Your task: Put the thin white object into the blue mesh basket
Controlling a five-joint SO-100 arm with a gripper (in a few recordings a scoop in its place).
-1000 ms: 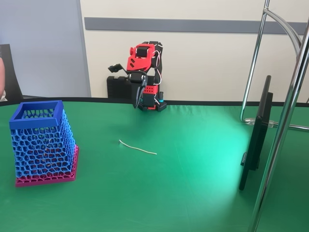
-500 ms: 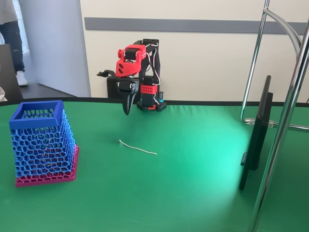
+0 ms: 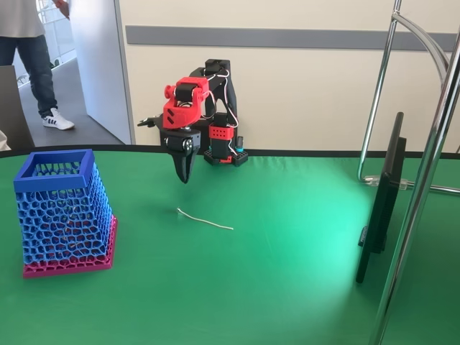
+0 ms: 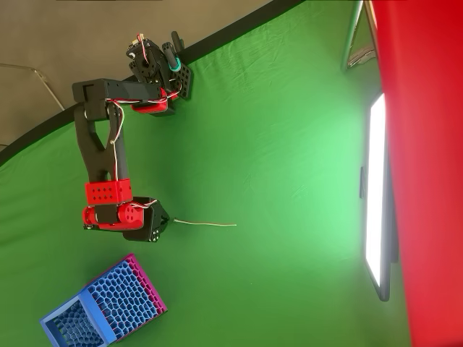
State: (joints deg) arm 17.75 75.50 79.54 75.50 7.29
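Note:
The thin white object (image 3: 205, 219) lies flat on the green table, a slightly wavy strand, also seen from overhead (image 4: 206, 223). My gripper (image 3: 185, 172) hangs above and just behind its left end, black fingers pointing down and pressed together, holding nothing. From overhead the gripper (image 4: 163, 224) sits right at the strand's near end. The blue mesh basket (image 3: 56, 164) stands upright on its magenta base at the left, well apart from the strand; overhead it appears at the bottom left (image 4: 101, 307).
A dark screen (image 3: 381, 198) on a chrome stand (image 3: 424, 172) occupies the table's right side. The arm's base (image 3: 221, 147) is at the back edge. A person (image 3: 29, 57) stands in the doorway at the back left. Open green cloth lies between strand and basket.
The arm has unfolded forward and swung left in the fixed view, bringing the gripper lower and nearer the strand. A person has stepped into the doorway. Strand and basket have not moved.

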